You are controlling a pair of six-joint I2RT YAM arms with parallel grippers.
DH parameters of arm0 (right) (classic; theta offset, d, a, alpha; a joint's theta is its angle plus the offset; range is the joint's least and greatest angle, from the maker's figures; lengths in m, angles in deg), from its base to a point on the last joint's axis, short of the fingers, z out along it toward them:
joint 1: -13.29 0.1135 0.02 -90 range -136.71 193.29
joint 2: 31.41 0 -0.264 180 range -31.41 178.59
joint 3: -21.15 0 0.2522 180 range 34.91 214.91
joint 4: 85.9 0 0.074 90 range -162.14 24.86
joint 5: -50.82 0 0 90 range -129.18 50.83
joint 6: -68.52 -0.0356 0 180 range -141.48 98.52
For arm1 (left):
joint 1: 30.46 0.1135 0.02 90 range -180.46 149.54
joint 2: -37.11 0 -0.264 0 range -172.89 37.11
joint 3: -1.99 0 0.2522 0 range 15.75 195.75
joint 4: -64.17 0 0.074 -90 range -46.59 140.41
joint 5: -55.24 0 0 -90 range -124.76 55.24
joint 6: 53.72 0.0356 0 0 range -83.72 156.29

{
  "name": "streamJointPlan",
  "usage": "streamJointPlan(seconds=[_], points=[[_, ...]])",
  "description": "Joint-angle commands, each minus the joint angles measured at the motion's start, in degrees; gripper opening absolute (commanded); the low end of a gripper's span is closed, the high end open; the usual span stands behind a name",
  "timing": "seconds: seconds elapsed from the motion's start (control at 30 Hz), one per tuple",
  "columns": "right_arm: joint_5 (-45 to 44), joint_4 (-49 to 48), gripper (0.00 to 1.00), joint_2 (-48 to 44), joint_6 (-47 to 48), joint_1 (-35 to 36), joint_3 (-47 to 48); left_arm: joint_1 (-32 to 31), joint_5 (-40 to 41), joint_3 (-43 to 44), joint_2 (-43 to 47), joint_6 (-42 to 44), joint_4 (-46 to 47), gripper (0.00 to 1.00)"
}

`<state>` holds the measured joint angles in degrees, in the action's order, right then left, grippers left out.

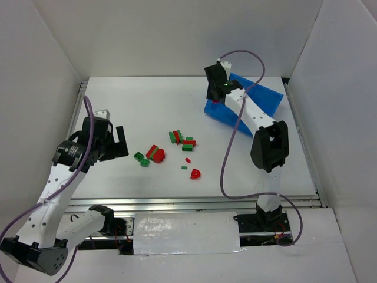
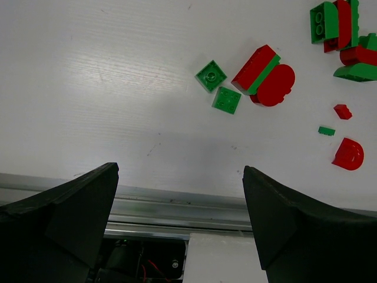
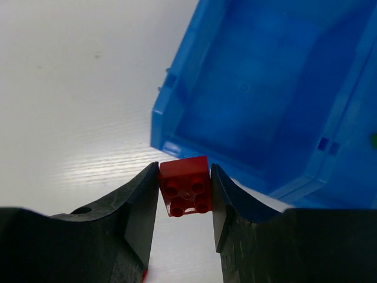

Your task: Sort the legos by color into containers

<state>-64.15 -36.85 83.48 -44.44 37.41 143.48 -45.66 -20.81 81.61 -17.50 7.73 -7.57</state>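
My right gripper (image 3: 185,191) is shut on a small red brick (image 3: 185,186), held just before the near rim of the blue bin (image 3: 259,94); in the top view the gripper (image 1: 217,94) is at the bin's (image 1: 265,100) left end. A speck of green (image 3: 373,140) shows in the bin's far compartment. Loose red and green legos (image 1: 182,140) lie mid-table, with two green squares (image 1: 141,159) and a red-green stack (image 1: 156,153) to their left. My left gripper (image 1: 121,141) is open and empty, left of the green squares (image 2: 218,88); its fingers (image 2: 76,212) frame the table's front edge.
A red half-round piece (image 1: 195,173) and small red and green bits (image 1: 186,163) lie nearer the front. A metal rail (image 2: 177,206) runs along the table's near edge. White walls enclose the table on three sides.
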Motion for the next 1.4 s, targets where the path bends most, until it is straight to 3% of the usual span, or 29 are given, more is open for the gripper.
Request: streamJointPlan(seconds=[0.0, 0.23, 0.33, 0.43, 0.47, 0.53, 0.57, 0.7, 0.73, 0.83, 0.87, 0.97, 1.07, 1.2, 1.37], points=[[-3.7, -0.3, 0.23, 3.5, 5.3, 0.2, 3.5, -0.2, -2.1, -1.4, 2.8, 0.6, -0.5, 1.0], [-6.1, -0.1, 0.29, 8.9, 6.7, -3.3, 10.4, -0.2, -1.3, -2.4, 4.5, 0.7, -0.2, 1.0], [-5.8, -0.7, 0.38, 9.5, 6.6, -4.7, 11.2, -0.1, -0.9, -2.5, 3.9, 0.7, -0.2, 0.99], [-4.6, 0.8, 0.67, 11.1, 7.3, -5.5, 14.4, -0.2, -0.8, -2.4, 2.8, 0.7, 0.1, 1.0], [-3.8, 1.1, 0.84, 11.8, 7.9, -5.7, 15.5, -0.2, -0.7, -2.4, 2.2, 0.7, 0.2, 0.99], [-1.8, 2.1, 0.97, 11.9, 8.3, -5.7, 16.3, -0.1, -0.6, -2.3, 1.7, 0.8, 0.5, 1.0], [-1.1, 2.6, 1.0, 11.7, 8.5, -5.7, 16.8, -0.2, -0.4, -2.1, 1.4, 0.8, 0.5, 1.0], [0.8, 9.6, 1.0, 6.7, 3.0, -3.0, 14.1, -0.2, 0.5, -1.2, 1.2, 1.0, 0.9, 0.99], [0.4, 12.3, 1.0, 2.1, 0.9, 0.4, 11.6, -0.2, 1.0, -1.0, 1.2, 1.1, 1.3, 1.0], [-1.0, 9.1, 1.0, -10.8, -7.3, 9.8, -7.5, -0.2, 2.8, -0.4, 0.7, 1.1, 1.9, 1.0], [0.0, 7.4, 1.0, -13.8, -8.7, 11.9, -18.0, -0.2, 3.1, -0.3, 0.6, 1.1, 2.0, 0.99], [8.1, 1.4, 0.98, -22.7, -13.5, 17.2, -34.8, -0.2, 2.6, -0.2, -0.2, 1.4, 2.8, 1.0], [13.3, -3.3, 0.97, -26.9, -12.0, 20.6, -45.4, -0.2, 1.5, -0.6, -0.8, 1.4, 3.8, 1.0], [22.1, -9.1, 0.94, -29.1, -3.4, 23.1, -52.2, -0.2, 0.4, -1.9, -1.3, 1.8, 5.3, 1.0], [19.4, -8.1, 0.93, -26.2, -3.8, 23.3, -52.9, -0.2, -0.8, -2.5, -2.8, 2.7, 5.9, 1.0]])
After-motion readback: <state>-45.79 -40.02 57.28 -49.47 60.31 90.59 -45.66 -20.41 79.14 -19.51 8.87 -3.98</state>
